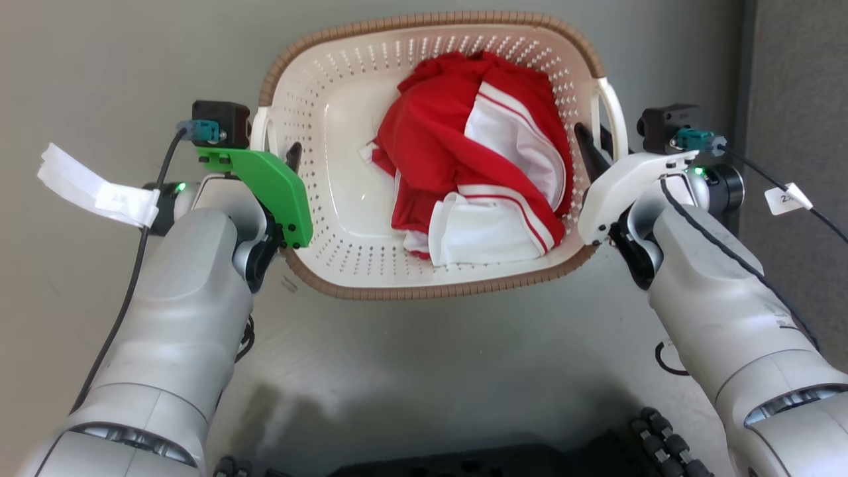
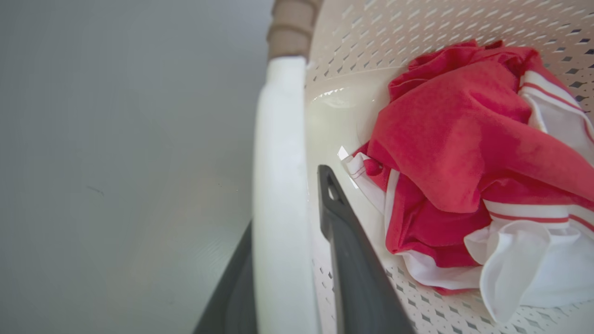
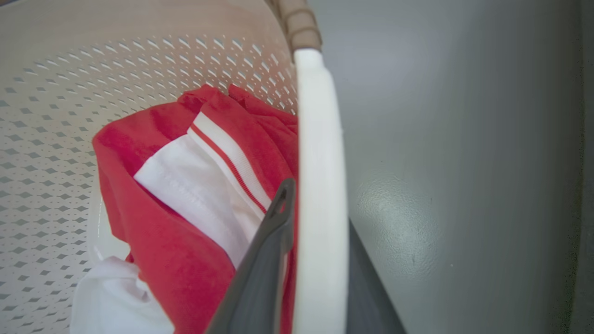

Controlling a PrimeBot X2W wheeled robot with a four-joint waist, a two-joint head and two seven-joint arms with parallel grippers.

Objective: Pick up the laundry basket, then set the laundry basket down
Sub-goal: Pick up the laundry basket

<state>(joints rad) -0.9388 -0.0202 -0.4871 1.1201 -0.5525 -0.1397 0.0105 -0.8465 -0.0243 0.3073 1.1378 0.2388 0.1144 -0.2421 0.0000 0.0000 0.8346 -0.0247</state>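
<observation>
The laundry basket is cream-white and perforated with a brown woven-look rim, and sits centre-top in the head view. It holds a crumpled red and white garment. My left gripper is shut on the basket's left white handle, one dark finger inside the basket and the other outside. My right gripper is shut on the right white handle in the same way, its inner finger against the garment. I cannot tell whether the basket touches the floor.
Smooth grey floor lies all around the basket. A darker vertical panel runs along the right side. My dark base shows at the bottom edge. White paper tags hang from the wrist cables.
</observation>
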